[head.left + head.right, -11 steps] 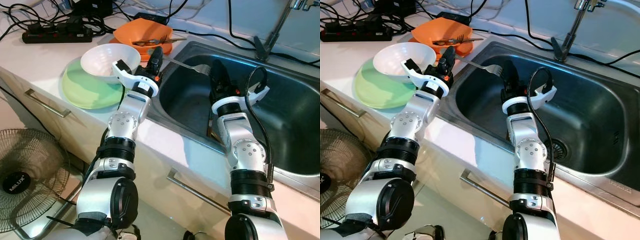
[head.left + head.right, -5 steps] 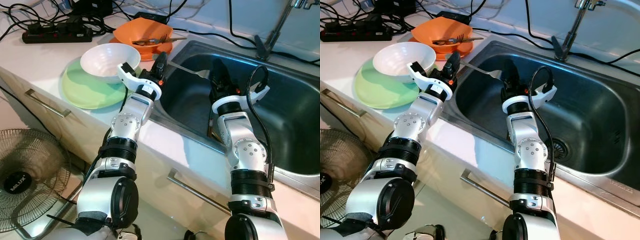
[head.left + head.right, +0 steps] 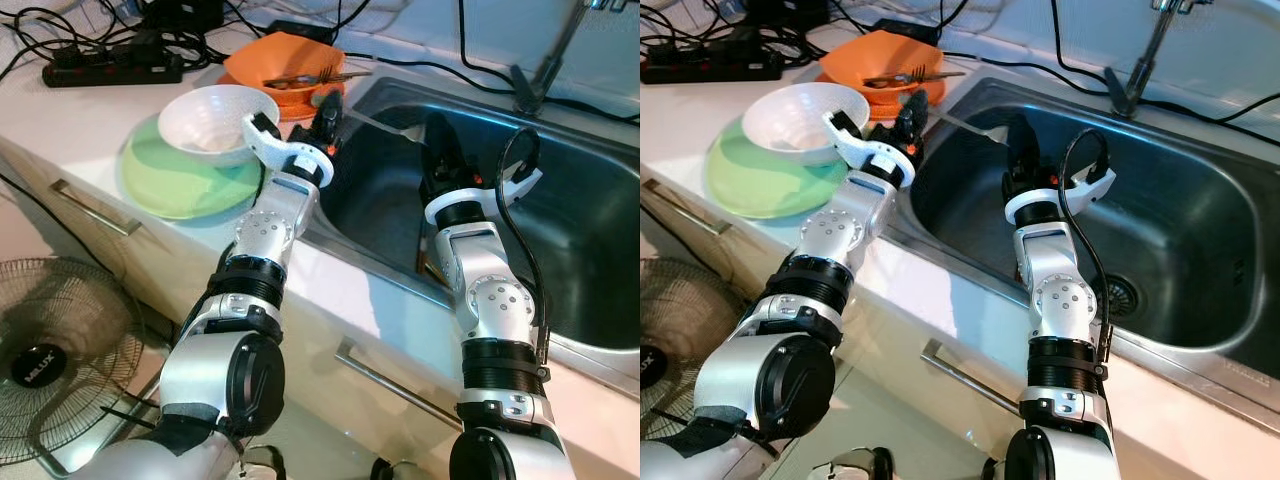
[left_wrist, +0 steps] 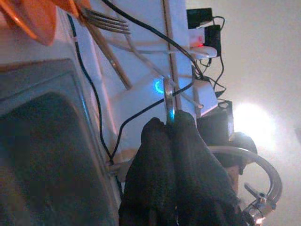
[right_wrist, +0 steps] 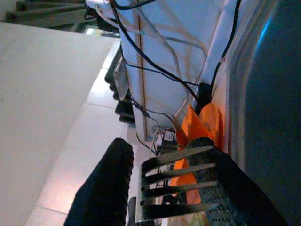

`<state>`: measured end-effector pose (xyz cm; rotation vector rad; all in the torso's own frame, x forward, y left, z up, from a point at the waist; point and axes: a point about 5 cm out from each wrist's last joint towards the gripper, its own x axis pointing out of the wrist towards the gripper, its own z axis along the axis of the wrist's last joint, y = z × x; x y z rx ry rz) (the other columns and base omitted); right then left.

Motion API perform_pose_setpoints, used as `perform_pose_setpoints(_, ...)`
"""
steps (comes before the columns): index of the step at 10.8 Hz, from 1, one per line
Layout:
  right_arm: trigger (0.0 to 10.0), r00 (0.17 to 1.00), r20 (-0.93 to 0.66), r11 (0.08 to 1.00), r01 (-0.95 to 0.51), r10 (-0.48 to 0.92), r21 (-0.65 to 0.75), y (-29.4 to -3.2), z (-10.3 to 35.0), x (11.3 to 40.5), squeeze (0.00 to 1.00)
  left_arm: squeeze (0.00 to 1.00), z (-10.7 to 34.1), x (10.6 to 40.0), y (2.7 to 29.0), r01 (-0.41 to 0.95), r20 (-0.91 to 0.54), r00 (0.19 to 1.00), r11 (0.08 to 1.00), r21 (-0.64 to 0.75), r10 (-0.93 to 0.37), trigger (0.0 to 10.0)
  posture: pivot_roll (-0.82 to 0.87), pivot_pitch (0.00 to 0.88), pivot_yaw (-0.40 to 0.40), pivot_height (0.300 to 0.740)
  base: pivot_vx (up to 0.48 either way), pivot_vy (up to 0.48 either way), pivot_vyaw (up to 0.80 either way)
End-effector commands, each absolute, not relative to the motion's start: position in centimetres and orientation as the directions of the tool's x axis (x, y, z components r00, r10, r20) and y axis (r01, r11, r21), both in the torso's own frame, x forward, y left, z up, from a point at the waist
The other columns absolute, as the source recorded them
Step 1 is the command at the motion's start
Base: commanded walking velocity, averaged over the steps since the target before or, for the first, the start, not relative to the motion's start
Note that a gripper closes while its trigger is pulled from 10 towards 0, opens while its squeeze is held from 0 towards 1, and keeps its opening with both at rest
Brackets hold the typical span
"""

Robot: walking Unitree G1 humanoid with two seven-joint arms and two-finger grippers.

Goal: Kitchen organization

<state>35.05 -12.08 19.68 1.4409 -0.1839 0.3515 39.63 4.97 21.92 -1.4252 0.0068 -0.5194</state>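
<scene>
Head stereo pair looked forward and down over both arms at the sink (image 3: 560, 240). Wrist cameras sat close behind their fingers, facing the backsplash cables; all shared the orange plate (image 3: 290, 62).

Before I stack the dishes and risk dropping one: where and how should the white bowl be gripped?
Pinch the white bowl by its thin rim, one finger inside, probably coming from the sink side. It sits upright and open on the green plate, likely too wide to span.
</scene>
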Motion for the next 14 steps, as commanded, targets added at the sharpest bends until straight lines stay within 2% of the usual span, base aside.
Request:
perform_pose_setpoints(1,10.0,0.910,0.385,-0.029,-0.385,0.157,0.922,-8.7,21.6,35.0,0.00,0.00,23.2,38.1,-1.0,0.354,0.341,0.827,-0.058,-0.934,-0.448,10.0,0.03,0.093,0.044,0.740,0.000,0.000,0.00)
perform_pose_setpoints(3,10.0,0.908,0.389,-0.033,-0.389,0.155,0.921,-8.7,21.7,35.0,0.00,0.00,22.9,37.8,-1.8,0.366,0.322,0.812,-0.005,-0.931,-0.486,10.0,0.03,0.093,0.045,0.740,0.000,0.000,0.00)
perform_pose_setpoints(6,10.0,0.907,0.392,-0.035,-0.392,0.151,0.919,-8.6,21.8,35.0,0.00,0.00,22.6,37.7,-2.2,0.360,0.301,0.813,0.022,-0.933,-0.499,10.0,0.03,0.097,0.048,0.740,0.000,0.000,0.00)
perform_pose_setpoints(7,4.7,0.907,0.394,-0.035,-0.393,0.150,0.919,-8.7,21.8,35.0,0.00,0.00,22.6,37.7,-2.3,0.359,0.299,0.813,0.025,-0.933,-0.500,10.0,0.03,0.097,0.048,0.740,0.000,0.000,0.00)
perform_pose_setpoints(8,0.0,0.907,0.395,-0.034,-0.394,0.148,0.918,-8.7,21.8,35.1,0.00,0.00,22.6,37.7,-2.4,0.358,0.295,0.815,0.033,-0.933,-0.499,10.0,0.03,0.097,0.048,0.740,0.000,0.000,0.00)
perform_pose_setpoints(14,0.0,0.907,0.397,-0.042,-0.395,0.142,0.918,-8.7,21.9,35.0,0.00,0.00,22.4,37.8,-2.4,0.360,0.281,0.820,0.068,-0.931,-0.498,10.0,0.04,0.101,0.048,0.740,0.000,0.000,0.00)
